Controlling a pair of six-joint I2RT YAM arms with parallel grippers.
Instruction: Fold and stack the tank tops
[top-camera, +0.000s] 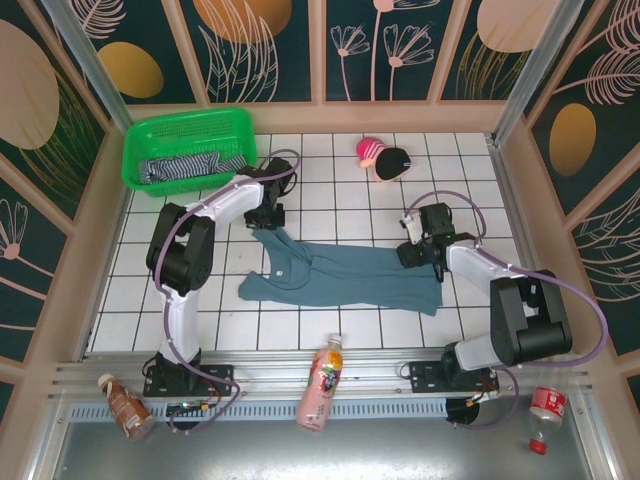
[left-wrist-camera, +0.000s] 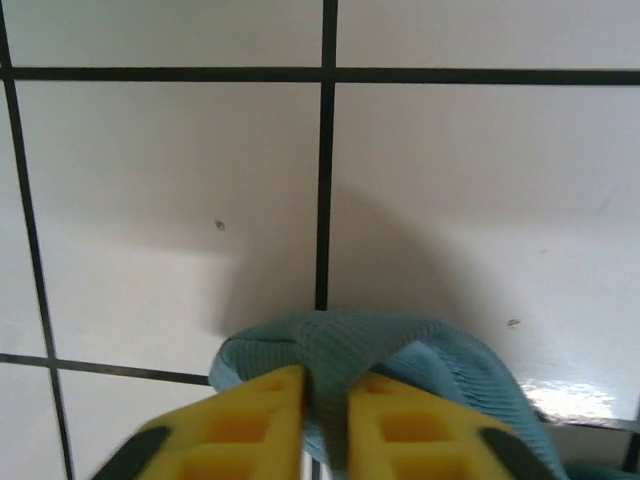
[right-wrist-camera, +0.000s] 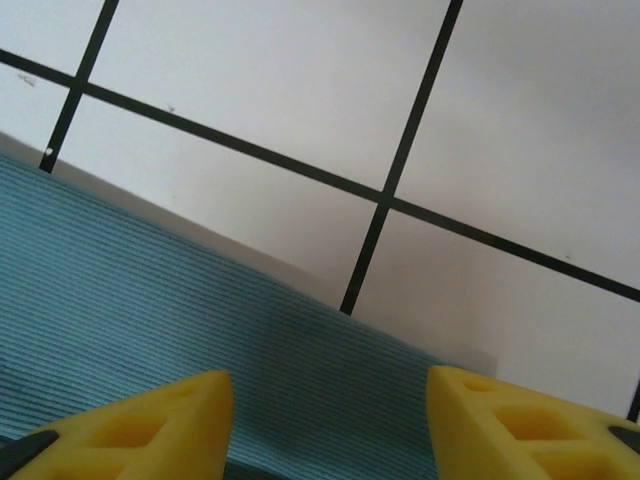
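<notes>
A dusty blue-grey tank top (top-camera: 350, 280) lies spread across the white tiled table. My left gripper (top-camera: 268, 228) sits at its upper left strap. In the left wrist view the yellow fingers (left-wrist-camera: 250, 420) are shut on a pinched fold of the blue ribbed cloth (left-wrist-camera: 340, 345), left gripper (left-wrist-camera: 325, 385). My right gripper (top-camera: 412, 250) hovers over the top's right edge. In the right wrist view it (right-wrist-camera: 330, 390) stands open, with the cloth (right-wrist-camera: 150, 330) flat beneath and nothing between its fingers. A striped tank top (top-camera: 185, 167) lies bunched in the green basket (top-camera: 190, 122).
A pink-and-black toy (top-camera: 383, 157) rests at the back middle of the table. A pink bottle (top-camera: 322, 383), a brown bottle (top-camera: 123, 405) and a red-capped bottle (top-camera: 545, 408) lie on the rail by the arm bases. Walls close in the table's sides.
</notes>
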